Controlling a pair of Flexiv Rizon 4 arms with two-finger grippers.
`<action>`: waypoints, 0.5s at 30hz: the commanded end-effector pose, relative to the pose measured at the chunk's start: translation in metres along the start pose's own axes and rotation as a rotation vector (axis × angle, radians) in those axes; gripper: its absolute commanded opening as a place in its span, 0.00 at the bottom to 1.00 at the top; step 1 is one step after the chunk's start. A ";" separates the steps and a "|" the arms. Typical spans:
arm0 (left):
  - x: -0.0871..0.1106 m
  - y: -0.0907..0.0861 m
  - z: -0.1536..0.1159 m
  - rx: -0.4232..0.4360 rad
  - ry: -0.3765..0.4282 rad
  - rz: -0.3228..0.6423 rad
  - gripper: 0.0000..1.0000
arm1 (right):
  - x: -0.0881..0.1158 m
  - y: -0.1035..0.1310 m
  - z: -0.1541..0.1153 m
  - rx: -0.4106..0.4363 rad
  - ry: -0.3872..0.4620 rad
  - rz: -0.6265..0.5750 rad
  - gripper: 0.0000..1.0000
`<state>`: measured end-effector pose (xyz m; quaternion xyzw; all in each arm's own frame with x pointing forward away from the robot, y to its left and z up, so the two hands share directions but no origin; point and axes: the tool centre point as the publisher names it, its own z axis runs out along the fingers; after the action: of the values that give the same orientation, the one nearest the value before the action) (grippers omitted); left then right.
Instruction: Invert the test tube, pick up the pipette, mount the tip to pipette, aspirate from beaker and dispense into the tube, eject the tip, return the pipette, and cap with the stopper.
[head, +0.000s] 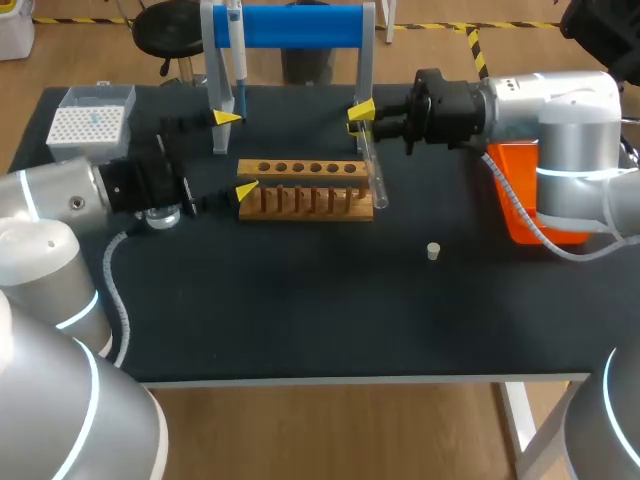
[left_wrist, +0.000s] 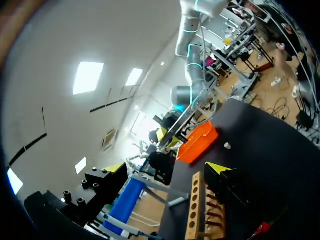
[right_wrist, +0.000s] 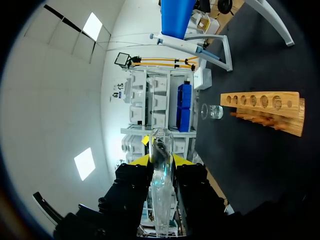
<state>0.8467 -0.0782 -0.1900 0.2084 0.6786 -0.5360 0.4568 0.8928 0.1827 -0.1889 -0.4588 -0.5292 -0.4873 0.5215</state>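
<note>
My right gripper (head: 361, 118) is shut on a clear glass test tube (head: 375, 170), which hangs tilted just past the right end of the wooden rack (head: 305, 190). In the right wrist view the tube (right_wrist: 161, 142) stands out between the fingers of the gripper (right_wrist: 161, 162). My left gripper (head: 237, 152) is open wide at the rack's left end, holding nothing; its fingers (left_wrist: 217, 168) are high above the table. The pipette (head: 237, 50) hangs on the blue stand (head: 300, 25). A small pale stopper (head: 433, 251) lies right of centre. The beaker (head: 165, 215) sits under my left wrist.
A white tip box (head: 90, 122) stands at the back left. An orange bin (head: 530, 200) sits at the right edge under my right arm. The stand's legs (head: 365, 60) rise just behind the rack. The black table (head: 320, 310) stretches out in front.
</note>
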 end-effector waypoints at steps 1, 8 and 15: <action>0.002 -0.002 0.001 0.088 0.015 0.377 1.00 | 0.001 0.000 -0.001 0.001 -0.002 0.000 0.00; 0.008 -0.015 0.019 0.011 0.041 0.547 1.00 | 0.001 0.000 -0.001 0.001 -0.002 0.000 0.00; 0.011 -0.018 0.037 0.014 0.030 0.610 1.00 | 0.001 0.000 -0.001 0.001 -0.002 0.000 0.00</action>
<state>0.8399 -0.1091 -0.1878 0.4008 0.5994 -0.4064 0.5612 0.8927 0.1825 -0.1888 -0.4589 -0.5292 -0.4873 0.5214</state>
